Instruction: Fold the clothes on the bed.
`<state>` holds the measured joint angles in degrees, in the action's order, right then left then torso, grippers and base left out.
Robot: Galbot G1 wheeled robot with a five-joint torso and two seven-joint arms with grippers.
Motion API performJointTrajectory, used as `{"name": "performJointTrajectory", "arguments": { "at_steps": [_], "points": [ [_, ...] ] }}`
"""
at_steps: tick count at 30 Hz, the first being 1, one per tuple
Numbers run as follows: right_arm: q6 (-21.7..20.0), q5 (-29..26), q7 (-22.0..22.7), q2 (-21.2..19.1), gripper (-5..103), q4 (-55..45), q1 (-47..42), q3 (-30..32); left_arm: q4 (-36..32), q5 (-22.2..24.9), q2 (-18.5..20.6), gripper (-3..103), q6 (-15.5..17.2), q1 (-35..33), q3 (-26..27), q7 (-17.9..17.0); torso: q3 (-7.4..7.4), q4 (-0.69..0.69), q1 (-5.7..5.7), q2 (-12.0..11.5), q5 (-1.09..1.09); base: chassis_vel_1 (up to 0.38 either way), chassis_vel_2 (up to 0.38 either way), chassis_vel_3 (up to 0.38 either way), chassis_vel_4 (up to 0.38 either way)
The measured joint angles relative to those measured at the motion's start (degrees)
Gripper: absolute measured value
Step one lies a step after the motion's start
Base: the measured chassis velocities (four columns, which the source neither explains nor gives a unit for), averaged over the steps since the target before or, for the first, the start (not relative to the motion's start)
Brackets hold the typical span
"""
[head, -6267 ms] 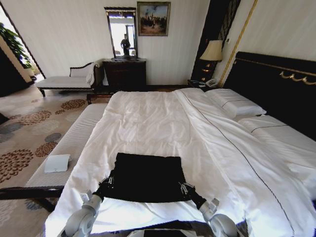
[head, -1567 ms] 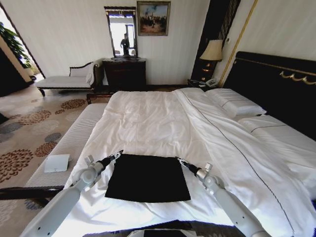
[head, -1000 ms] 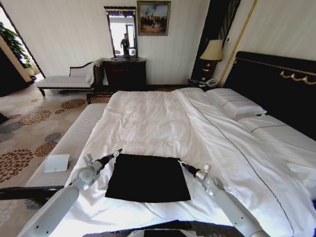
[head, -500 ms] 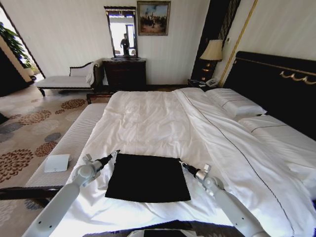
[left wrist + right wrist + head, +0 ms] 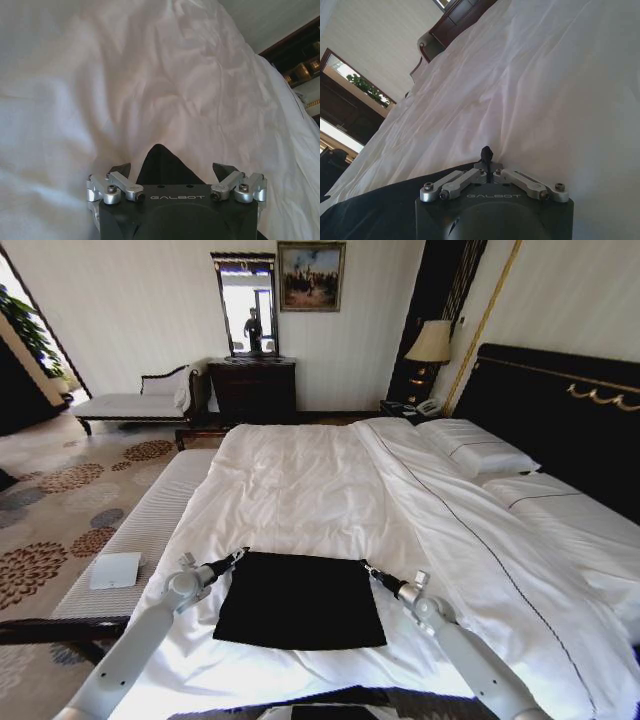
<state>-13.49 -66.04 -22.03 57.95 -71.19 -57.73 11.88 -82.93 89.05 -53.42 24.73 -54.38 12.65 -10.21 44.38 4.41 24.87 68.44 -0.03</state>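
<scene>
The clothes, a black T-shirt, lie as a flat folded rectangle on the near end of the bed. My left gripper is at the shirt's far left corner. In the left wrist view this gripper is open, with the black corner lying between its spread fingers. My right gripper is at the far right corner. The right wrist view shows that gripper shut, the black fabric running up to its closed tips.
A striped bench with a white card runs along the bed's left side. Pillows and a black headboard are to the right. A chaise, a dresser and a lamp stand by the far wall.
Six seconds ago both grippers were at the shirt's near corners; they now sit at its far corners. Over the last second the arms shifted only slightly and the shirt stayed flat.
</scene>
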Motion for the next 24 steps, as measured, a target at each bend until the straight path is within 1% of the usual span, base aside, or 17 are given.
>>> {"name": "performJointTrajectory", "arguments": {
  "at_steps": [1, 3, 5, 6, 11, 12, 13, 14, 16, 17, 18, 19, 22, 23, 24],
  "points": [
    [0.02, 0.00, 0.01, 0.00, 1, 0.04, -0.01, 0.00, 0.55, -0.19, -0.21, 88, 0.02, 0.46, -0.19, 0.16, 0.00, 0.00, 0.00, 0.00, -0.01, 0.000, 0.000, 0.000, 0.000],
    [0.03, 0.00, 0.01, -0.03, 1, 0.07, -0.04, 0.00, 0.92, -0.27, -0.38, 88, 0.02, 0.78, -0.30, 0.21, 0.00, 0.00, 0.00, 0.00, 0.00, 0.000, 0.000, 0.000, 0.000],
    [0.08, 0.00, 0.01, -0.10, 1, 0.14, -0.10, 0.01, 1.42, -0.29, -0.64, 77, 0.02, 1.24, -0.42, 0.23, 0.00, 0.00, 0.00, 0.00, 0.00, 0.000, 0.000, 0.000, 0.000],
    [0.08, 0.00, 0.01, -0.10, 1, 0.14, -0.10, 0.01, 1.42, -0.29, -0.64, 77, 0.02, 1.24, -0.42, 0.23, 0.00, 0.00, 0.00, 0.00, 0.00, 0.000, 0.000, 0.000, 0.000],
    [0.37, 0.05, 0.02, -0.28, 1, 0.31, -0.26, 0.21, 2.44, -1.56, -0.87, 50, 0.02, 1.65, -1.36, 0.48, 0.00, -0.01, 0.00, 0.00, 0.00, 0.000, 0.000, 0.000, 0.000],
    [0.37, 0.05, 0.02, -0.28, 1, 0.31, -0.26, 0.21, 2.44, -1.56, -0.87, 50, 0.02, 1.65, -1.36, 0.48, 0.00, -0.01, 0.00, 0.00, 0.00, 0.000, 0.000, 0.000, 0.000],
    [0.44, 0.06, 0.03, -0.29, 1, 0.31, -0.29, 0.24, 2.53, -1.85, -0.87, 45, 0.02, 1.67, -1.55, 0.55, 0.00, -0.01, 0.00, 0.00, 0.00, 0.000, 0.000, 0.000, 0.000],
    [0.47, 0.06, 0.05, -0.30, 1, 0.29, -0.30, 0.28, 2.60, -2.03, -0.87, 45, 0.02, 1.72, -1.69, 0.55, 0.00, -0.01, 0.00, 0.00, 0.00, 0.000, 0.000, 0.000, 0.000],
    [0.54, 0.05, 0.09, -0.33, 1, 0.21, -0.32, 0.34, 2.67, -2.26, -0.98, 34, 0.02, 1.80, -1.89, 0.56, 0.00, -0.01, 0.00, 0.00, 0.00, 0.000, 0.000, 0.000, 0.000],
    [0.54, 0.05, 0.09, -0.33, 1, 0.21, -0.32, 0.34, 2.67, -2.26, -0.98, 34, 0.02, 1.80, -1.89, 0.56, 0.00, -0.01, 0.00, 0.00, 0.00, 0.000, 0.000, 0.000, 0.000],
    [0.56, 0.04, 0.12, -0.38, 1, 0.13, -0.32, 0.36, 2.69, -2.33, -1.02, 28, 0.04, 1.81, -1.97, 0.56, 0.00, 0.00, 0.00, 0.00, -0.01, 0.000, 0.000, 0.000, 0.000],
    [0.57, 0.03, 0.14, -0.42, 1, 0.06, -0.32, 0.38, 2.70, -2.41, -1.02, 28, 0.05, 1.81, -2.04, 0.56, 0.00, 0.00, 0.00, 0.00, -0.01, 0.000, 0.000, 0.000, 0.000],
    [0.59, -0.06, 0.27, -0.55, 1, -0.10, -0.32, 0.45, 2.78, -3.24, -0.96, 12, -0.05, 1.70, -2.39, 1.00, 0.00, 0.00, 0.00, 0.00, -0.01, 0.000, 0.000, 0.000, 0.000],
    [0.59, -0.06, 0.27, -0.55, 1, -0.10, -0.32, 0.45, 2.78, -3.24, -0.96, 12, -0.05, 1.70, -2.39, 1.00, 0.00, 0.00, 0.00, 0.00, -0.01, 0.000, 0.000, 0.000, 0.000],
    [0.60, -0.07, 0.31, -0.60, 1, -0.14, -0.33, 0.50, 2.79, -3.54, -0.91, 7, -0.22, 1.54, -2.40, 1.14, 0.00, 0.00, 0.00, 0.00, -0.01, 0.000, 0.000, 0.000, 0.000]
  ]
}}
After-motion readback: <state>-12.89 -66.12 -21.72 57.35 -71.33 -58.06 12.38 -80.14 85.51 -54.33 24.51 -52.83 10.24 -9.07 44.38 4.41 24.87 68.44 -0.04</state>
